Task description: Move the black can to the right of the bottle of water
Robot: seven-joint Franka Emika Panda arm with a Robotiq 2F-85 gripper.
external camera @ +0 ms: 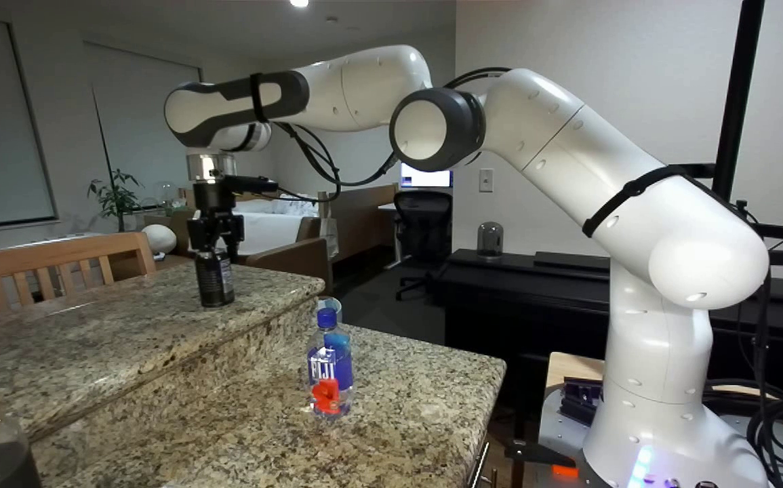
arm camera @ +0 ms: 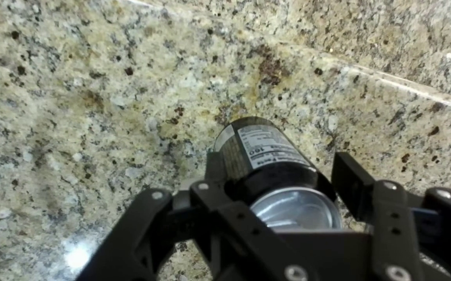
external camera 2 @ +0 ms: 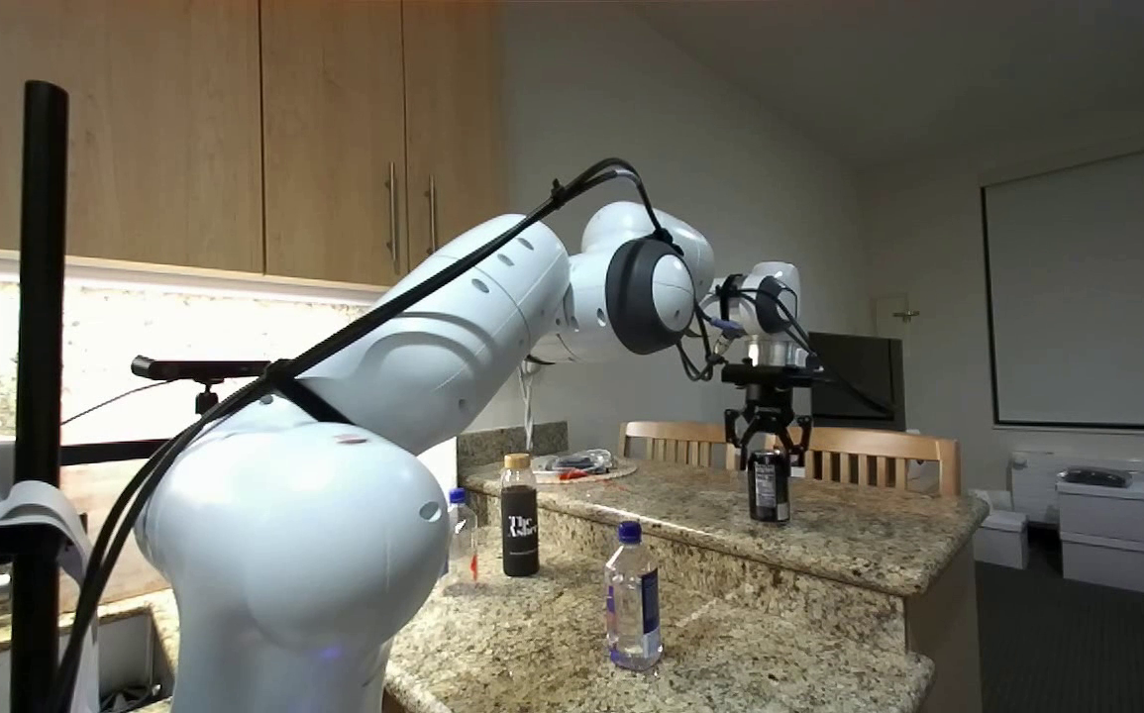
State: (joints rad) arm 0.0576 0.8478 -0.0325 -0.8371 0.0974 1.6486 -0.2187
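Observation:
The black can (external camera: pixel 213 283) stands upright on the raised granite counter (external camera: pixel 127 325). It also shows in an exterior view (external camera 2: pixel 768 490) and in the wrist view (arm camera: pixel 268 154), with its silver top facing the camera. My gripper (external camera 2: pixel 771 456) points down over the can, with its fingers on either side of the can's upper part. In the wrist view the gripper (arm camera: pixel 277 168) is open: a gap shows at the right finger, while the left finger is close to the can; contact is unclear. The bottle of water (external camera: pixel 330 373), blue-capped, stands on the lower counter, also in an exterior view (external camera 2: pixel 634 604).
A step edge separates the raised counter from the lower counter (external camera 2: pixel 532 644). A dark bottle with a wooden cap (external camera 2: pixel 519 525) and another blue-capped clear bottle (external camera 2: pixel 463 545) stand on the lower counter. A round mat with items (external camera 2: pixel 586 465) lies on the raised counter. Wooden chairs (external camera 2: pixel 859 446) stand behind.

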